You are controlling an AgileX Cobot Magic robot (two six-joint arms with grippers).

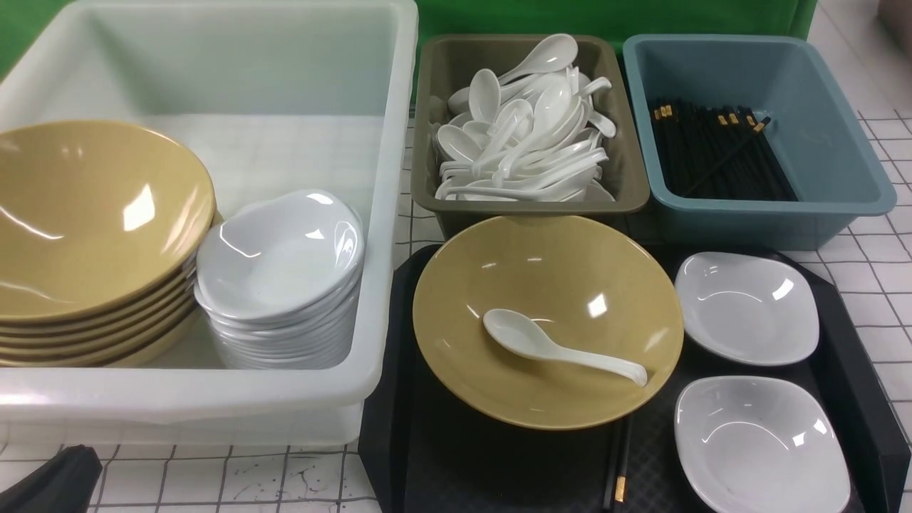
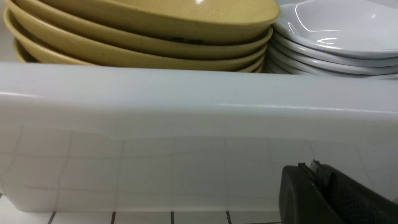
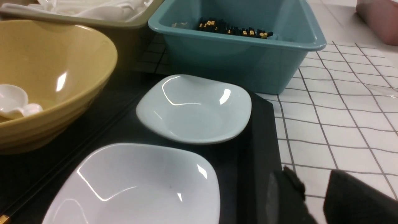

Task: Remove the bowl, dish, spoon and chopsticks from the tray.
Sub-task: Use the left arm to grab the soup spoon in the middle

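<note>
The black tray (image 1: 499,470) lies at the front right. On it stands the mustard-yellow bowl (image 1: 570,285) with the white spoon (image 1: 541,342) lying inside. Black chopsticks (image 1: 618,463) poke out from under the bowl's near rim. Two white dishes (image 1: 747,306) (image 1: 759,442) sit on the tray's right side. My right gripper (image 3: 311,172) stands open and empty over the gridded table, just outside the tray's rim (image 3: 258,130), beside the nearer dish (image 3: 133,186). My left gripper (image 2: 307,166) is shut, low in front of the white tub's near wall.
A white tub (image 1: 385,214) at the left holds a stack of yellow bowls (image 1: 85,214) and a stack of white dishes (image 1: 278,263). Behind the tray stand an olive bin (image 1: 627,178) full of spoons and a blue bin (image 1: 819,142) holding chopsticks.
</note>
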